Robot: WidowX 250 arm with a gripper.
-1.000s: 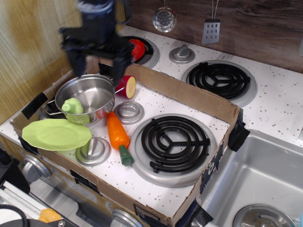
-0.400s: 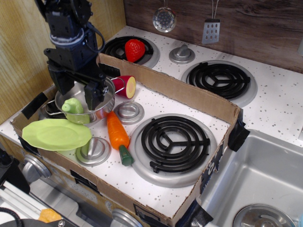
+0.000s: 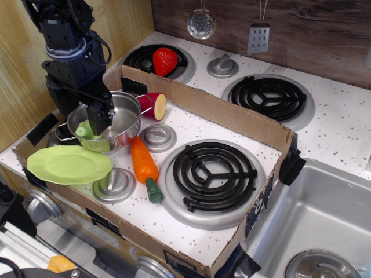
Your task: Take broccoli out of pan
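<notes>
1 fixed view only, no second camera to share ground with. High angle from the front, looking down and back across the toy stove counter (image 3: 220,124), medium close. Wood wall along top of frame, sink (image 3: 324,226) lower right, robot arm (image 3: 72,55) upper left.

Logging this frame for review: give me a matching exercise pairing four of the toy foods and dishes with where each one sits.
Things:
1. broccoli
2. carrot
3. strawberry
4. plate

Places:
A. on the back-left burner, outside the cardboard frame
B. at the front-left corner, just in front of the pan
C. inside the pan, under the gripper
D. on the stovetop between the pan and the front burner

Pairs: 1-C, 2-D, 3-A, 4-B
</notes>
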